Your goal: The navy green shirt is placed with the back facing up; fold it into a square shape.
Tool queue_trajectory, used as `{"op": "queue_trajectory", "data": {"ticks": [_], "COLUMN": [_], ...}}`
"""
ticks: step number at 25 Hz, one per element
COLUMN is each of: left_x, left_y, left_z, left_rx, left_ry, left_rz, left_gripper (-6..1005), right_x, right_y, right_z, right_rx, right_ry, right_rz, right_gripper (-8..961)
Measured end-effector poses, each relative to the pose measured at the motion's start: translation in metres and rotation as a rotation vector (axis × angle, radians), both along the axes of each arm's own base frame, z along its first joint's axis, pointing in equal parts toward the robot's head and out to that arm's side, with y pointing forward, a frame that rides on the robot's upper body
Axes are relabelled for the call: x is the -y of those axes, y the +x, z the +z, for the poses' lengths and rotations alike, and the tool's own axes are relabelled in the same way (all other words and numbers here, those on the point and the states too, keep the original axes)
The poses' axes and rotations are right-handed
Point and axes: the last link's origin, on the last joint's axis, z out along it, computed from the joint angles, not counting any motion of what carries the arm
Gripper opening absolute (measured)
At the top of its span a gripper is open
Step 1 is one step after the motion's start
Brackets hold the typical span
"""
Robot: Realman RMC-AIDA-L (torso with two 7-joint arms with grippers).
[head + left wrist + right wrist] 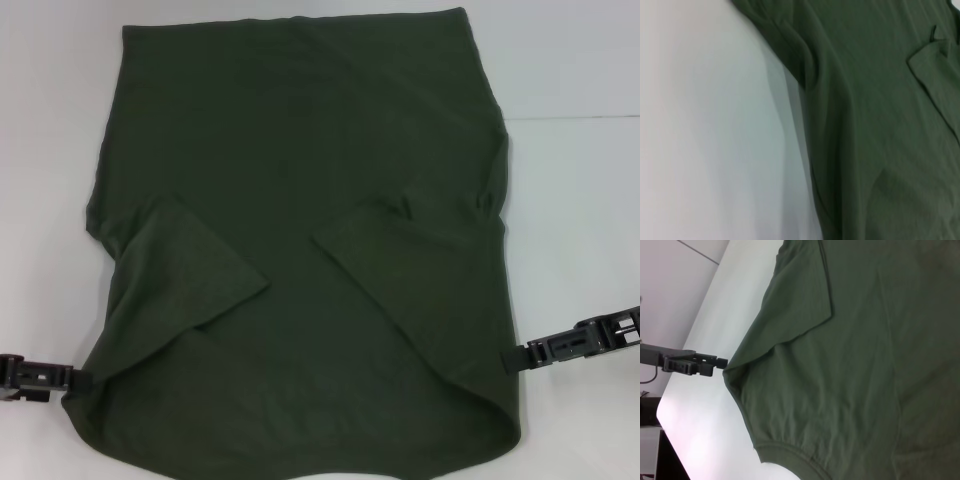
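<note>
The navy green shirt (300, 200) lies flat on the white table (580, 60), plain side up, and fills most of the head view. Both sleeves are folded inward: one on the left (190, 270), one on the right (400, 260). My left gripper (78, 381) is open at the shirt's left edge near its near corner. It also shows in the right wrist view (722, 362), at that corner. My right gripper (510, 358) is open at the shirt's right edge at about the same height. The left wrist view shows only cloth (880, 125) (865, 365) and table.
Bare white table lies to the left (50, 150) and right (580, 200) of the shirt. A seam in the surface (575, 117) runs across at the far right. The shirt's near edge (480, 455) reaches the bottom of the head view.
</note>
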Motion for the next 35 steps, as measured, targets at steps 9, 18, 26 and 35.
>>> {"op": "queue_trajectory", "data": {"ticks": [9, 18, 26, 35], "left_x": [-0.002, -0.005, -0.007, -0.009], "left_y": [0.006, 0.01, 0.008, 0.006], "left_z": [-0.01, -0.017, -0.019, -0.021], "left_rx": [0.019, 0.017, -0.011, -0.038], "left_ry": [-0.039, -0.066, -0.063, -0.062], "left_rz": [-0.01, -0.024, -0.026, -0.02], "left_gripper": [875, 867, 860, 547], "right_x": [-0.001, -0.002, -0.003, -0.002], "right_y": [0.001, 0.004, 0.003, 0.002], "right_z": [0.001, 0.001, -0.001, -0.004], "right_rx": [0.003, 0.028, 0.026, 0.023], "right_ry": [0.006, 0.012, 0.012, 0.013], "right_rz": [-0.001, -0.006, 0.0, 0.007], "right_gripper": [883, 883, 883, 883]}}
